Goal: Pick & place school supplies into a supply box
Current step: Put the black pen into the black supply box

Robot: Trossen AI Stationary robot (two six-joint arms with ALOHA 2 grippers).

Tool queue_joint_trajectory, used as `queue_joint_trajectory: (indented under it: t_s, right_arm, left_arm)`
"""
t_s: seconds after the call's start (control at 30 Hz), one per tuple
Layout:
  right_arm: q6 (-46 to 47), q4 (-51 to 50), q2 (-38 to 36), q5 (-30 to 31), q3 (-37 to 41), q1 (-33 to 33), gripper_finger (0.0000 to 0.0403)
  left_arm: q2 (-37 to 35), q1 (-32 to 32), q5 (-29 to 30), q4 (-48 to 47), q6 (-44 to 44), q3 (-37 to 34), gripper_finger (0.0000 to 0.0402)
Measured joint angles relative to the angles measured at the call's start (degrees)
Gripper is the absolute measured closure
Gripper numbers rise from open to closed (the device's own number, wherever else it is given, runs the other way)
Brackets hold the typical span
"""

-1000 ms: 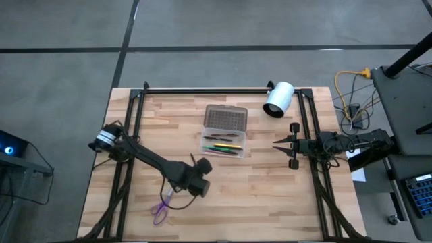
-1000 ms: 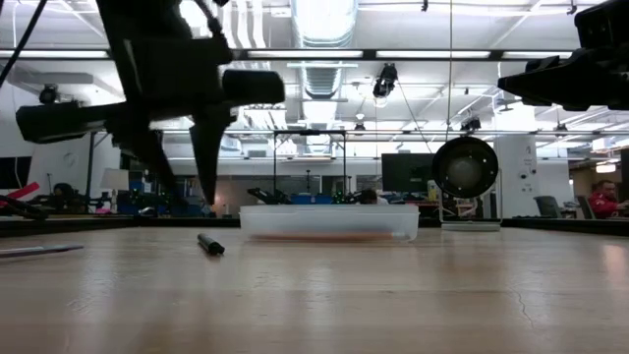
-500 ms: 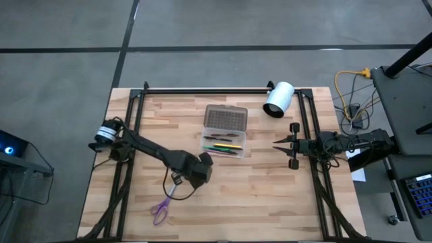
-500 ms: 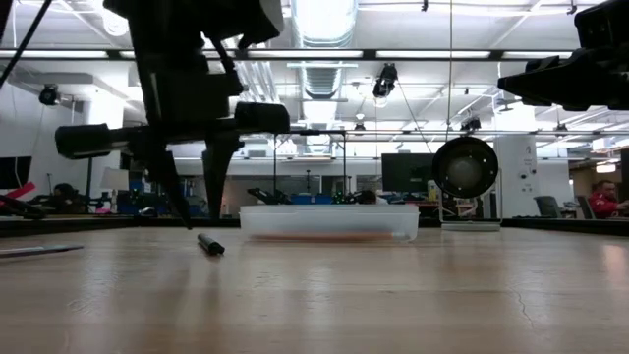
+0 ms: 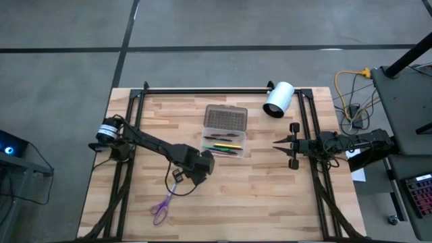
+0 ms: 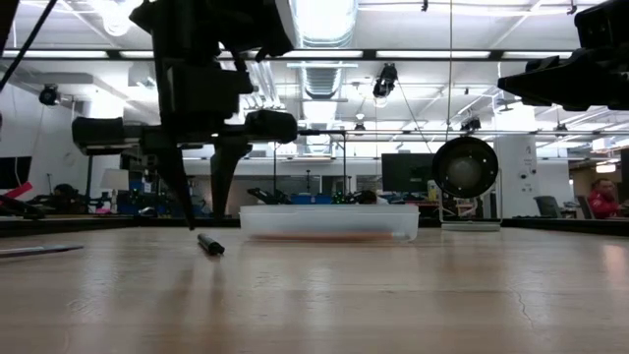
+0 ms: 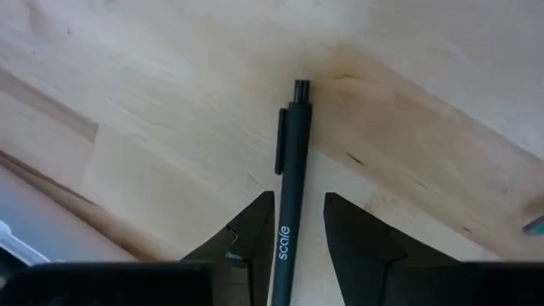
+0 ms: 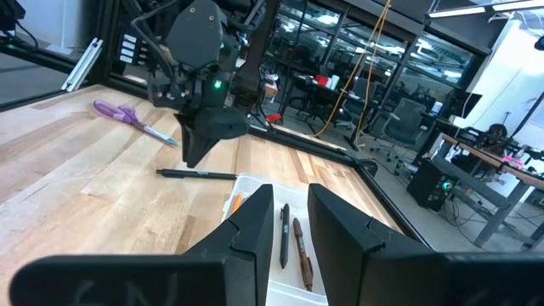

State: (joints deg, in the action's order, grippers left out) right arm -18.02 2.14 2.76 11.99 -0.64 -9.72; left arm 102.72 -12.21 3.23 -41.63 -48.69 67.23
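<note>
My left gripper [image 6: 203,214] is open and points down over a black pen [image 7: 291,153] that lies flat on the table. Its two fingers stand on either side of the pen, just above it and apart from it [image 6: 209,244]. In the high view the gripper's body [image 5: 194,165] hides the pen. The clear supply box [image 5: 223,145] sits mid-table with several pens inside and its dotted lid [image 5: 225,117] folded back. The purple scissors [image 5: 160,210] lie near the table's near left part. My right gripper [image 5: 278,144] waits open at the right edge.
A white cylinder [image 5: 278,99] lies on its side at the far right of the table. Black frame rails [image 5: 135,108] run along the table's left, right and far edges. Bare wood lies between the box and the near edge.
My left gripper has moved from beside the scissors toward the far edge and the box, turning at the wrist, and now stands over the black pen. The pen, scissors and box have stayed put.
</note>
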Motion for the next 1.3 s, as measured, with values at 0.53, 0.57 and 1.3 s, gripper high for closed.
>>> queue_joint_trajectory:
  t_s: [0.53,0.57,1.3]
  right_arm:
    - [0.0,0.01,-0.02,0.0,0.0,-0.01,0.0335]
    - [0.0,0.01,-0.02,0.0,0.01,0.0,0.0335]
    - [0.0,0.01,0.02,0.0,0.0,-0.01,0.0335]
  left_arm:
    - [0.52,1.8,-0.3,5.13,-1.82,-3.27,0.0313]
    - [0.52,1.87,-0.39,6.37,-1.84,-4.03,0.0313]
    - [0.54,2.6,-5.94,9.67,-2.23,-5.83,0.0394]
